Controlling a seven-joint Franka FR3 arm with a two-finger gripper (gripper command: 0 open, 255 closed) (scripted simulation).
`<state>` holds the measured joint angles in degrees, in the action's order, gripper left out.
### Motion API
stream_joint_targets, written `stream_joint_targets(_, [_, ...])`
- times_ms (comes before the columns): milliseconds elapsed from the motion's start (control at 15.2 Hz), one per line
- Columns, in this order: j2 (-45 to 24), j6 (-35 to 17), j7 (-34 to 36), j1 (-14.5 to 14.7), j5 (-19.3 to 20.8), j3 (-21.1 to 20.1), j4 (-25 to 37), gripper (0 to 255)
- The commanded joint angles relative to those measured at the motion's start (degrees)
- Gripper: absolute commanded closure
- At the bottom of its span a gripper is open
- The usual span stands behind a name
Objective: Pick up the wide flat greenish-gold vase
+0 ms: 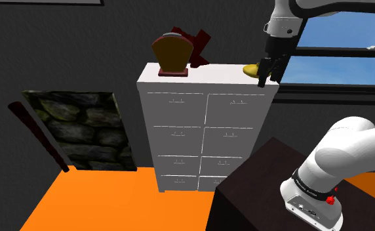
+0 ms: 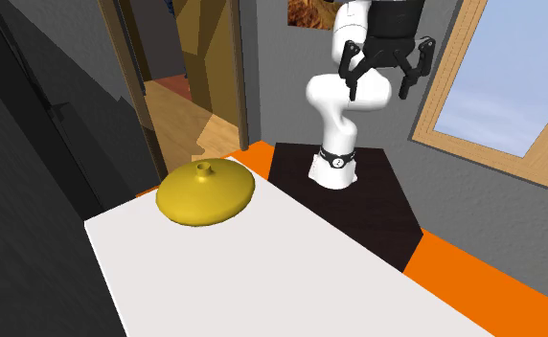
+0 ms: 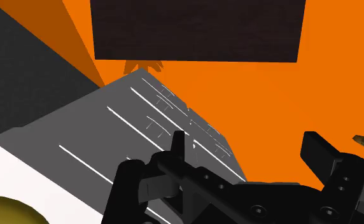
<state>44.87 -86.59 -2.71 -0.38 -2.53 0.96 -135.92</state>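
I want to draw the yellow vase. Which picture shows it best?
The second exterior view: the whole vase sits unblocked on the white cabinet, knob and all. The shoulder view shows a small part of it beside the end effector. The wrist view catches its edge.

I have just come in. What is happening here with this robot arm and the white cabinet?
A white robot arm is set to pick up the flat greenish-gold vase, which lies near a corner on top of a white drawer cabinet. Its black hand is open and holds nothing. The hand hangs in the air off the cabinet's edge, toward the dark stand, not over the vase, and nothing touches the vase yet. A brown arched object stands at the other end of the cabinet top.
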Motion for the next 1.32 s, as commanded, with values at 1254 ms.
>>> stream_joint_targets(1254, [-29.53,-9.19,-24.57,-3.9,9.46,17.11,22.67,0])
